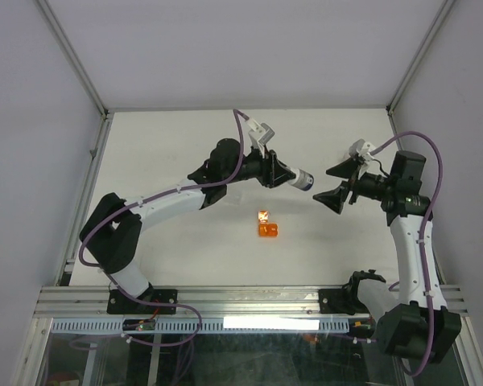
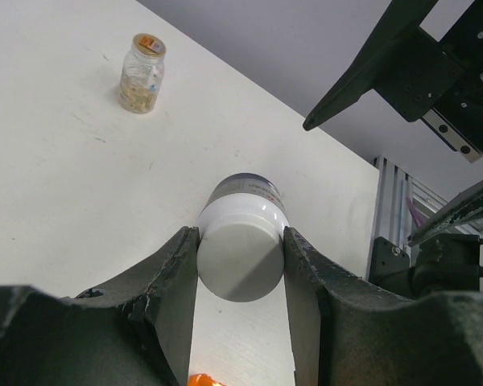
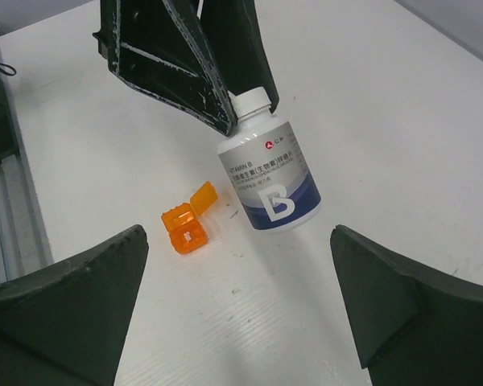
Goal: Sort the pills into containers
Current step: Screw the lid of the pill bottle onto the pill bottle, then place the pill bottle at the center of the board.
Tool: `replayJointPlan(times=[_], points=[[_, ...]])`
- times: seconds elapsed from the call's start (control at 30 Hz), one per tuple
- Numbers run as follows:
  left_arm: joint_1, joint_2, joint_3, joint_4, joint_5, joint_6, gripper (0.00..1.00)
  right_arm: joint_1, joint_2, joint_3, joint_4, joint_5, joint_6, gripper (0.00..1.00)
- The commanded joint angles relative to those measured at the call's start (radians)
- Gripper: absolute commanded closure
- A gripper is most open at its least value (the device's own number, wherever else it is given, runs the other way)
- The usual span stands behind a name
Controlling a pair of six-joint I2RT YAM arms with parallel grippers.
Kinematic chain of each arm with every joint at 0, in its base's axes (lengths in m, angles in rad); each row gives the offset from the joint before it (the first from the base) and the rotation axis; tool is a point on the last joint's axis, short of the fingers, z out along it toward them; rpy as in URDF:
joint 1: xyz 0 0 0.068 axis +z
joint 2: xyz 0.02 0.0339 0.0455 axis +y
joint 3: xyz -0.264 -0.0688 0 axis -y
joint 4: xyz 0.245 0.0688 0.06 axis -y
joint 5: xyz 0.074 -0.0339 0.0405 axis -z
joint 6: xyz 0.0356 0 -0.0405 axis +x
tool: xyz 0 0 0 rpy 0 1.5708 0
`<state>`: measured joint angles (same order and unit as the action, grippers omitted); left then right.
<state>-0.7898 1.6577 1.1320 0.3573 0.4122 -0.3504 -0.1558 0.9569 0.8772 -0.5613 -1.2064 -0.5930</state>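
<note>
My left gripper (image 1: 290, 176) (image 2: 241, 241) is shut on the cap end of a white bottle with a dark band (image 1: 305, 180) (image 2: 243, 211) (image 3: 270, 177) and holds it tilted above the table. My right gripper (image 1: 336, 185) (image 3: 241, 310) is open wide and empty, facing the bottle's base from a short gap. A stubby translucent orange cup (image 1: 267, 230) (image 3: 186, 232) sits on the table below them, its hinged lid open. A clear vial (image 2: 142, 74) stands upright farther off, with tan pills inside. I see no loose pills.
The white table (image 1: 169, 137) is walled at the back and sides. An aluminium rail (image 1: 249, 299) runs along its near edge, between the arm bases.
</note>
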Motion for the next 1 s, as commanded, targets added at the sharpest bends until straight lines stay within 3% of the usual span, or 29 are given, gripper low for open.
replayJointPlan(times=[0.0,0.97], points=[[0.009,0.014,0.061,0.020,-0.037,0.025,1.00,-0.023,-0.026,0.021,0.090,0.044,0.067,0.01],[0.009,0.146,0.207,-0.130,-0.173,0.100,1.00,-0.095,-0.044,0.024,0.136,0.241,0.134,0.01]])
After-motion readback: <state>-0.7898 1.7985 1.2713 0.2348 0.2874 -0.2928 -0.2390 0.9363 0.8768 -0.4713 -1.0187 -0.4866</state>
